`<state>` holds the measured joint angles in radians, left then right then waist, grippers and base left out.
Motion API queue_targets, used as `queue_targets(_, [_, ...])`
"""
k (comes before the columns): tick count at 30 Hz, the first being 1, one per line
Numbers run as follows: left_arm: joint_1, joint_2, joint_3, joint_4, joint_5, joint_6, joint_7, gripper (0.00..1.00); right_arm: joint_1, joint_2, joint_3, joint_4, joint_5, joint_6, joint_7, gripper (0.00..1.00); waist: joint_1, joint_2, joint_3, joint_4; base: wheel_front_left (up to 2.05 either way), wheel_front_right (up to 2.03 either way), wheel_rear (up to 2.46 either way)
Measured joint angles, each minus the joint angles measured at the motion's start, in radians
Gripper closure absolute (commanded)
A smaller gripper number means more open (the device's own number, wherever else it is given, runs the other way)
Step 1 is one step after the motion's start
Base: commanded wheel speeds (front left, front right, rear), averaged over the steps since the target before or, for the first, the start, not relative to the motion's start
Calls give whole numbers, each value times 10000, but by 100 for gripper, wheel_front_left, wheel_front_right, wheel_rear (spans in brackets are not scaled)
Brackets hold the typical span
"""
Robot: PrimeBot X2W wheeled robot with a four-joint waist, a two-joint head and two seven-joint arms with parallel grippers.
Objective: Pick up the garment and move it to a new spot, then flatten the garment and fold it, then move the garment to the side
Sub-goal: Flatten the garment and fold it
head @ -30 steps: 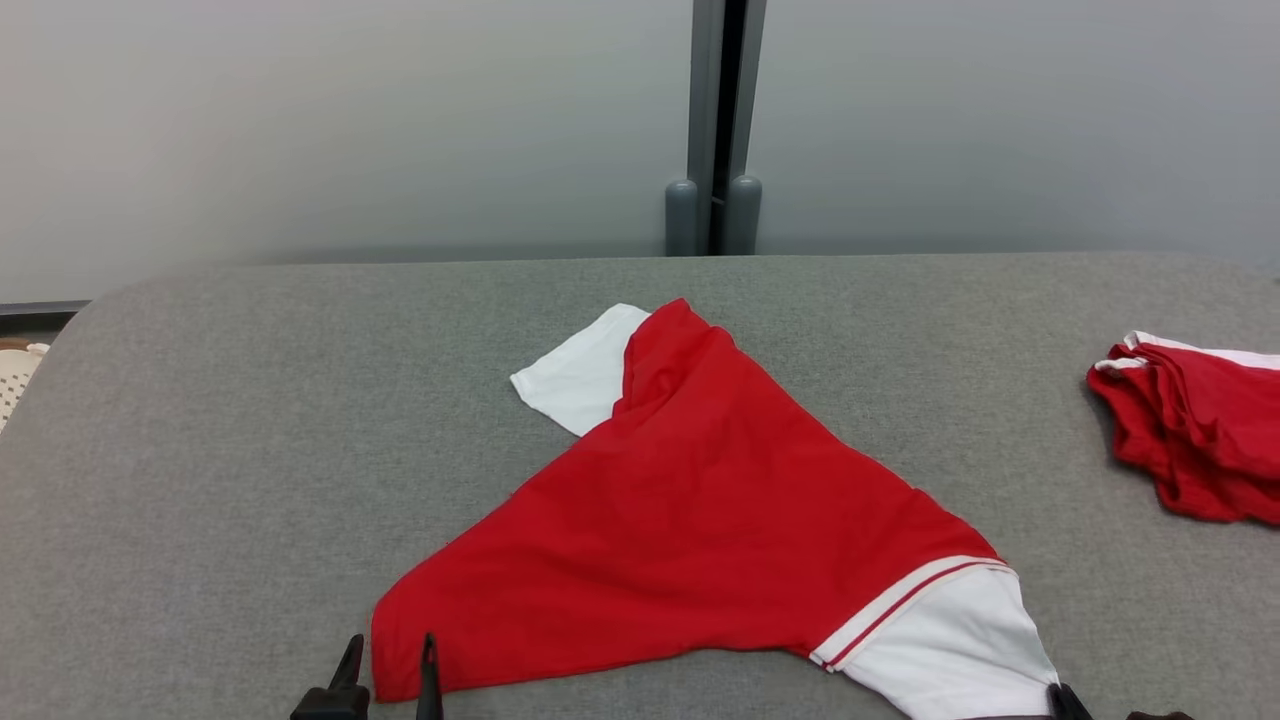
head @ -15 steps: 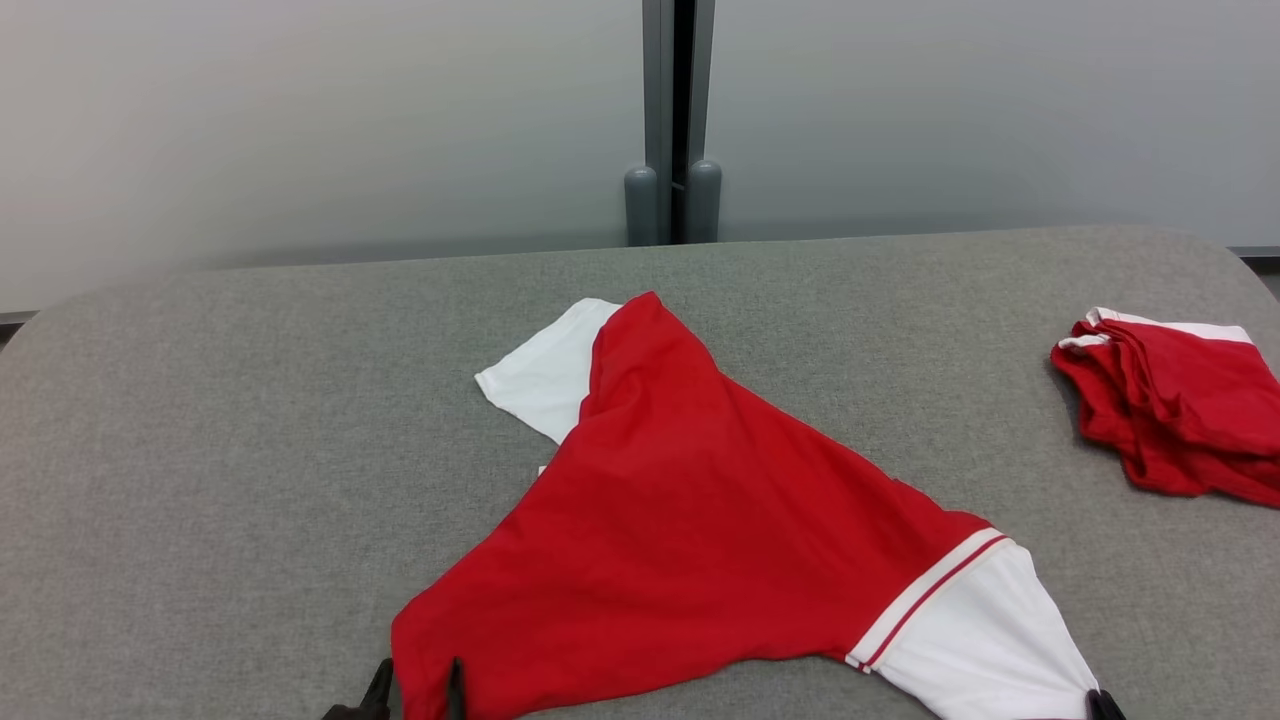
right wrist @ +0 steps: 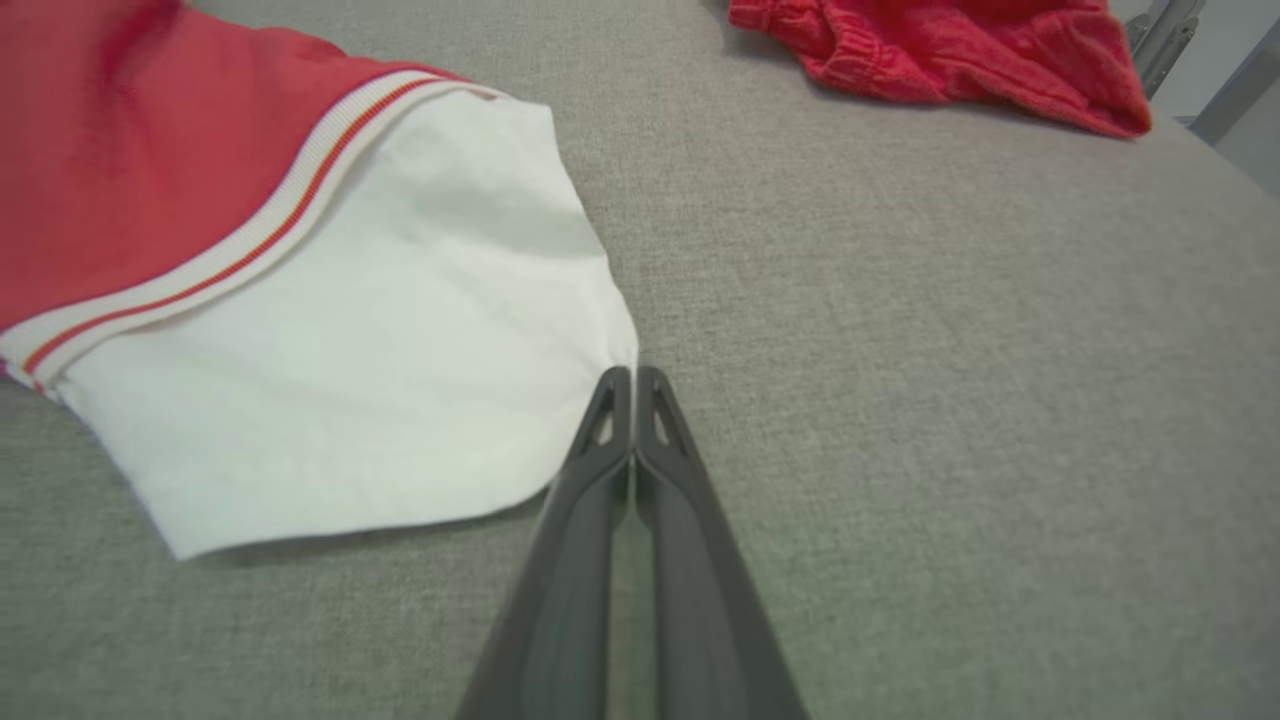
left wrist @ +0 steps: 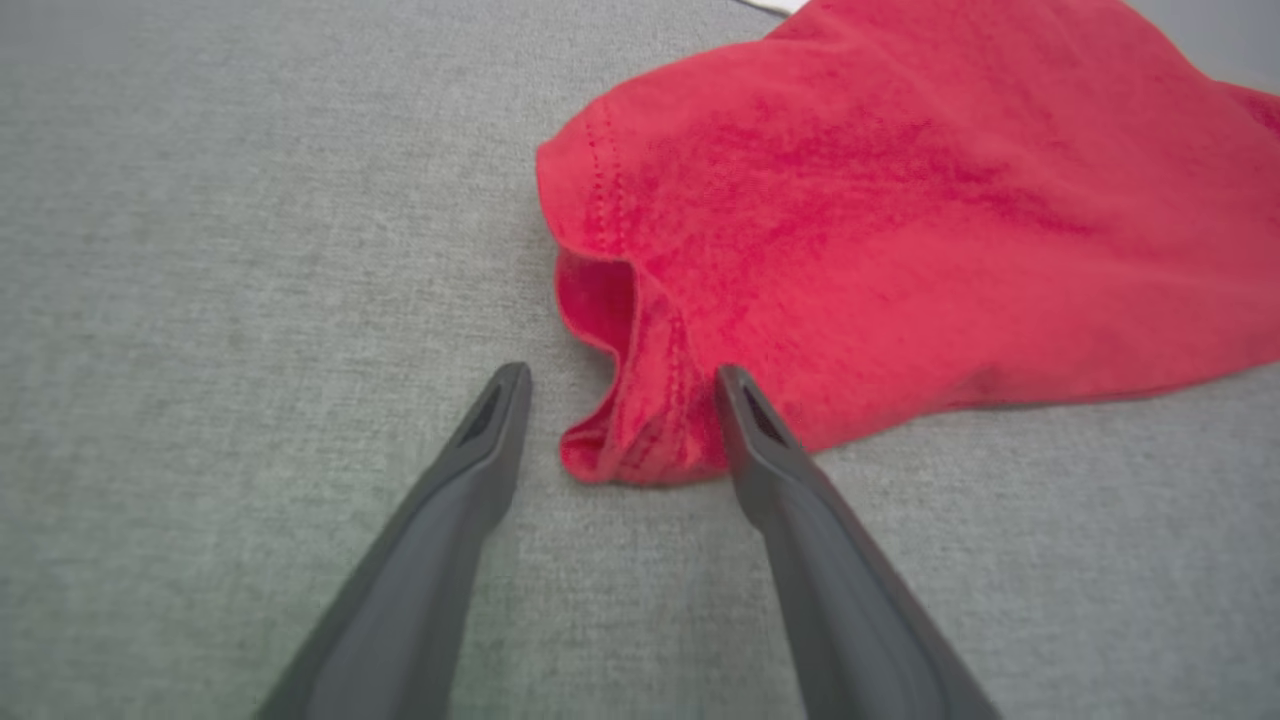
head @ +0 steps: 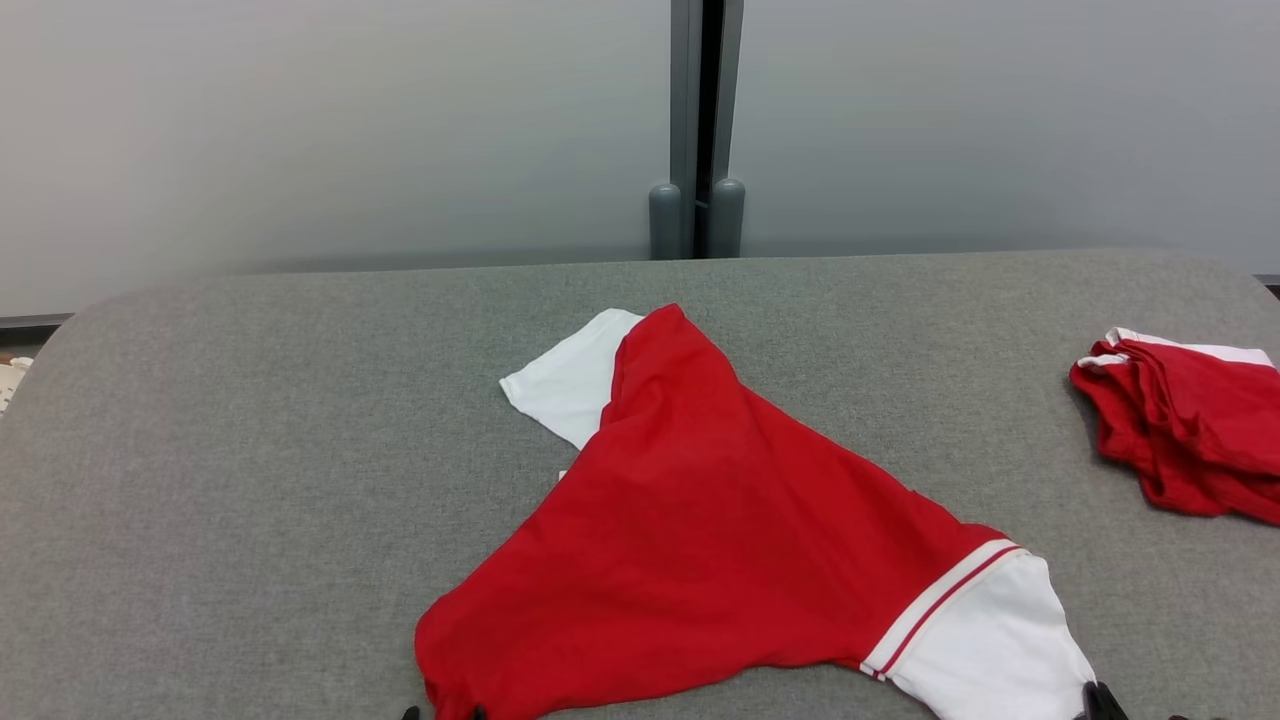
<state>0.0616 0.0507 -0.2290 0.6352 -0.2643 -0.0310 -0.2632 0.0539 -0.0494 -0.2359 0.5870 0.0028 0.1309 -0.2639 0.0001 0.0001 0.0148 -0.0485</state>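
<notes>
Jaws: my left gripper (left wrist: 622,372) spread, my right gripper (right wrist: 633,370) pressed together. Grey felt table (head: 250,450) carries red cotton shirt with white sleeves (head: 720,520), centre-near. Its near edge slid right this last second, sleeve tip (right wrist: 590,340) pinched by the right. Hem corner (left wrist: 640,440) sits between the left jaws, ungripped, so flattening waits.

Garment (head: 720,520): solid red body with two plain white sleeves. A white ribbed band carrying one thin red stripe runs between the nearer sleeve and the body. The hem stitching is red, matching the cloth.

Second garment (head: 1190,430): red, with a white strip along its far edge.

Bench (head: 250,450): mottled mid-grey fabric, no print.

Wall (head: 350,120): plain pale grey.

Post (head: 697,130): darker blue-grey.

Left end effector (left wrist: 622,372) and right end effector (right wrist: 633,372): matte dark grey fingers.
</notes>
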Motion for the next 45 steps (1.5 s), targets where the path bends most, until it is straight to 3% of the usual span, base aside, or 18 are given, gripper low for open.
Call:
queue_targets(4, [-12, 2, -111, 119, -163, -115, -29, 0, -50, 0, 86, -33, 65, 0, 0, 100, 0, 0, -7, -4, 0, 0, 0])
queue_targets(5, [-40, 4, -146, 251, -278, -132, -33, 26, -97, 2, 140, -71, 119, 0, 0, 100, 0, 0, -18, -7, 0, 0, 0])
queue_targets(7, [-64, 4, -186, 337, -274, -130, -42, 100, -115, 0, 169, -100, 178, 0, 0, 100, -1, 0, -26, -7, 0, 0, 0])
queue_targets(16, [-264, -2, -184, 165, -514, -447, -8, 100, -531, 0, 282, -1047, 1151, 0, 2, 100, -2, 0, -151, 267, 0, 0, 0])
queue_targets(24, [-1748, 73, 422, -1918, -293, -846, 4, 100, -2154, 8, 238, -3099, 2474, -2, 2, 100, -2, 0, -221, 535, 0, 0, 0])
queue_targets(28, [-3340, 662, 412, -2886, -261, -934, 4, 100, -3365, -42, 263, -4096, 2961, 0, 0, 100, -1, -1, -275, 501, 0, 0, 0])
queue_targets(37, [-7005, 2343, -278, -4033, -930, -988, 447, 100, -6310, -1488, 1459, -5377, 3434, -2, 54, 100, -1, 0, -430, 315, 0, 0, 0])
queue_targets(45, [-8333, 2698, -366, -3670, -1513, -988, 1615, 100, -8752, -2475, 2266, -4403, 3231, 0, 752, 100, -1, 0, 54, 214, 0, 0, 0])
